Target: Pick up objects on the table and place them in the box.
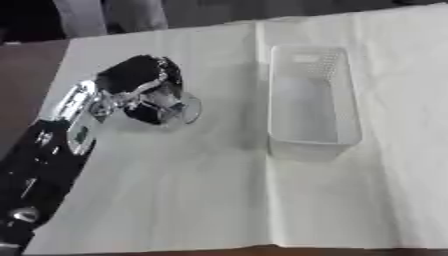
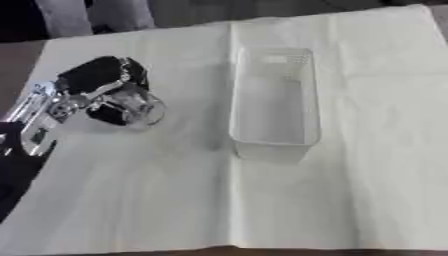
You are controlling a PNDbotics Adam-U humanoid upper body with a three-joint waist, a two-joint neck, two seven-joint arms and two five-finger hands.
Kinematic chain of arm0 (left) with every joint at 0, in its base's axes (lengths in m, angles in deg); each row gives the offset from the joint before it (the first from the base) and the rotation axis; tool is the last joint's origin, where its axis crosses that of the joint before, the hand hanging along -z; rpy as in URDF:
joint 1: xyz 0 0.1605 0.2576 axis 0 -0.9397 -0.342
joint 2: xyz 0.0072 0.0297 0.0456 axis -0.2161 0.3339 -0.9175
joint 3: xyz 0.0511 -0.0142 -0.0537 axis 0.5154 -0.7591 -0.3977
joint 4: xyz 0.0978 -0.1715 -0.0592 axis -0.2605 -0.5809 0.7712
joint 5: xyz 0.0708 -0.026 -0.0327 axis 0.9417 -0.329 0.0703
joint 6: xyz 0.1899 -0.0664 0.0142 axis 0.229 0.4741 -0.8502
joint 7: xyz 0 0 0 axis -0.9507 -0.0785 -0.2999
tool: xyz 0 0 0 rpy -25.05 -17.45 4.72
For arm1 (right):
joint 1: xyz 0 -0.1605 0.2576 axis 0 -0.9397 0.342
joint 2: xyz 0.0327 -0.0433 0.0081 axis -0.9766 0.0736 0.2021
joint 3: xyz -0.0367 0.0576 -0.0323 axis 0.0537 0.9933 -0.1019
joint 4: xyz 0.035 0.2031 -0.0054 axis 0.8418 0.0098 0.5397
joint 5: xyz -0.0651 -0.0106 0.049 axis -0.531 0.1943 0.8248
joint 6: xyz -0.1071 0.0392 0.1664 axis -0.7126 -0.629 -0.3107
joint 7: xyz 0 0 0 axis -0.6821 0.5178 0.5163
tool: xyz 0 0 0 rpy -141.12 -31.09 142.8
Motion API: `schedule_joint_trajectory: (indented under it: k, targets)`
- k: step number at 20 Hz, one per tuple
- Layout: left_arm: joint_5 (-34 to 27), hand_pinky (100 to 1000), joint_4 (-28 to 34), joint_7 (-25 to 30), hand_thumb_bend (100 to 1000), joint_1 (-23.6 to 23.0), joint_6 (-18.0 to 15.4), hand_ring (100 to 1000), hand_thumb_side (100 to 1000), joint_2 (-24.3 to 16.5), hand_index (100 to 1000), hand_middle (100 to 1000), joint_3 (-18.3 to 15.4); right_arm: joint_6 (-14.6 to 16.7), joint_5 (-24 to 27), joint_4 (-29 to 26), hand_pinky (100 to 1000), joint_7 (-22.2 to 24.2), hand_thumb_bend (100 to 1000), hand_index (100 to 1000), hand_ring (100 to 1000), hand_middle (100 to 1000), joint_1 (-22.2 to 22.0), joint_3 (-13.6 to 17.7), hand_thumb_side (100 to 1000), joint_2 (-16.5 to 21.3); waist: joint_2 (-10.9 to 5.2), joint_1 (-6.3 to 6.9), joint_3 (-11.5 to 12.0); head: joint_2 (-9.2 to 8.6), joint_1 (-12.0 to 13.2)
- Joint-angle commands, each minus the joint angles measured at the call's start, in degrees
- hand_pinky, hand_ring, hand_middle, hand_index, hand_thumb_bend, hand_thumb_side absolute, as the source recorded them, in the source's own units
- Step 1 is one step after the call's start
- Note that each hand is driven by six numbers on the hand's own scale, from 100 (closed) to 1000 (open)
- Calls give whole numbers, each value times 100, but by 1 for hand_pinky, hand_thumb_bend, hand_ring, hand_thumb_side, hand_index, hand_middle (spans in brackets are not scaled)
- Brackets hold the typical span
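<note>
Here the left hand (image 1: 140, 87) had its fingers curled round a clear glass cup (image 1: 175, 107), well left of the white box (image 1: 311, 95) on the white cloth (image 1: 192, 200). The box appeared empty; carrying and placing remained. The right hand was out of view.
</note>
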Motion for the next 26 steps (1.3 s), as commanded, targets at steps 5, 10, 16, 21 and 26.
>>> schedule_joint_trajectory:
  k: [5, 10, 16, 21, 26]
  targets:
    - [-1486, 100, 413, 622, 100, 228, 153, 100, 412, -440, 420, 223, -120, 1893, -45, -27, 756, 1846, 100, 904, 839, 914, 48, 16, 874, 2, -161, -44, 17, -1, -93]
    - [-1754, 100, 483, 751, 100, 584, 23, 107, 469, -575, 427, 234, 53, 1863, -70, -30, 755, 1788, 100, 904, 838, 908, 36, 5, 873, -33, -205, -42, -16, -1, -85]
    - [-1639, 100, 122, 824, 100, 1100, -134, 114, 484, -370, 430, 239, 235, 1778, -109, -44, 755, 1723, 100, 903, 838, 906, 3, -16, 872, -91, -273, -26, -68, -1, -85]
    - [-1388, 100, -196, 838, 100, 1635, -360, 126, 452, -276, 432, 253, 446, 1740, -122, -62, 754, 1689, 100, 904, 836, 905, 10, -54, 870, -117, -309, 0, -145, -1, -64]
    - [-1082, 100, -526, 679, 100, 2116, -604, 135, 436, -116, 431, 260, 592, 1706, -142, -68, 754, 1680, 100, 903, 836, 905, -6, -77, 868, -125, -337, 33, -262, -1, -19]
